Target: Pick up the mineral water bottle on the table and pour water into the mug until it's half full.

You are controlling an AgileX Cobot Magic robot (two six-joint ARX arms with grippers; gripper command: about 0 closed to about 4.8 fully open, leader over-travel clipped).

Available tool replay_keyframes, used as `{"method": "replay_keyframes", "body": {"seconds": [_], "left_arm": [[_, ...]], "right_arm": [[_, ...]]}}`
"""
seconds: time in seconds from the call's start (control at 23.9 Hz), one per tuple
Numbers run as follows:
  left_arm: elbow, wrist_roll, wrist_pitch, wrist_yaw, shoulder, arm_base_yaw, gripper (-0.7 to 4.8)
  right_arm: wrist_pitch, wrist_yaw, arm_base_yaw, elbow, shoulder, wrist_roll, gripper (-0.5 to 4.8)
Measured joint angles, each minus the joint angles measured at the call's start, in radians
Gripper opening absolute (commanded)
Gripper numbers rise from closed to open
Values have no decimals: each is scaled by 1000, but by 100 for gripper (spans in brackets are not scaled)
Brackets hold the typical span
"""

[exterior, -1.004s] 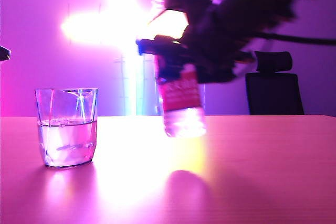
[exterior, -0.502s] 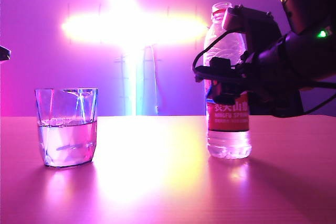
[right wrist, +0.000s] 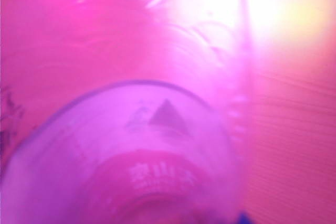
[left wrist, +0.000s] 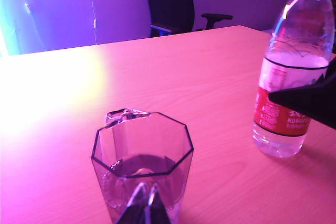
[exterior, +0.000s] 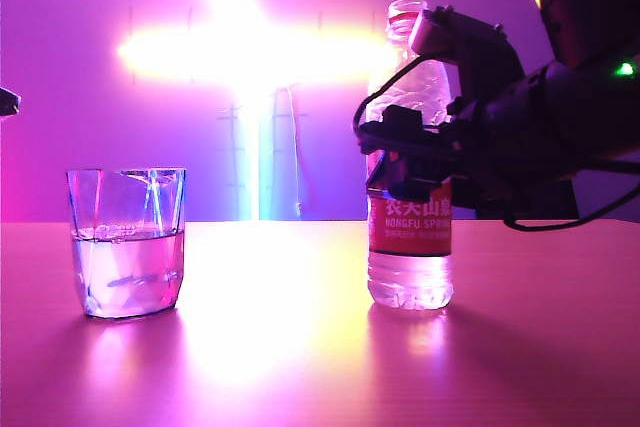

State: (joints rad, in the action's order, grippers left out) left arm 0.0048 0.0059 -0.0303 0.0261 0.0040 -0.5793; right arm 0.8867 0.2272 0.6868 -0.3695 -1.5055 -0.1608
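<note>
The mineral water bottle (exterior: pixel 409 197) stood upright on the table (exterior: pixel 300 347), well apart from the half-filled mug (exterior: pixel 127 242). The right gripper (exterior: pixel 405 159) clasped it mid-body; pouring looked done, release next. The left gripper (left wrist: pixel 142 208), beside the mug, was shut and empty.

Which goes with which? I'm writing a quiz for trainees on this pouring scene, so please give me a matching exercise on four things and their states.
Things:
1. mug
2. mineral water bottle
3. right gripper
4. table

States:
a. standing upright, uncapped
b. around the bottle's middle
c. bare, glowing under the backlight
d. roughly half full of water

Pairs: 1-d, 2-a, 3-b, 4-c
</note>
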Motion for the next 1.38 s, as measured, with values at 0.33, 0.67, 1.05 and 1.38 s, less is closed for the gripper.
{"method": "replay_keyframes", "body": {"seconds": [0.33,0.67,1.05,1.38], "left_arm": [[0,0,0,0,0,0,-2],[0,0,0,0,0,0,-2],[0,0,0,-8,0,156,-2],[0,0,0,0,0,503,-2]], "right_arm": [[12,-1,11,80,18,-25,479],[40,-2,50,169,136,-45,479],[-16,29,64,259,338,-49,479],[-142,36,128,262,543,-50,479]]}}
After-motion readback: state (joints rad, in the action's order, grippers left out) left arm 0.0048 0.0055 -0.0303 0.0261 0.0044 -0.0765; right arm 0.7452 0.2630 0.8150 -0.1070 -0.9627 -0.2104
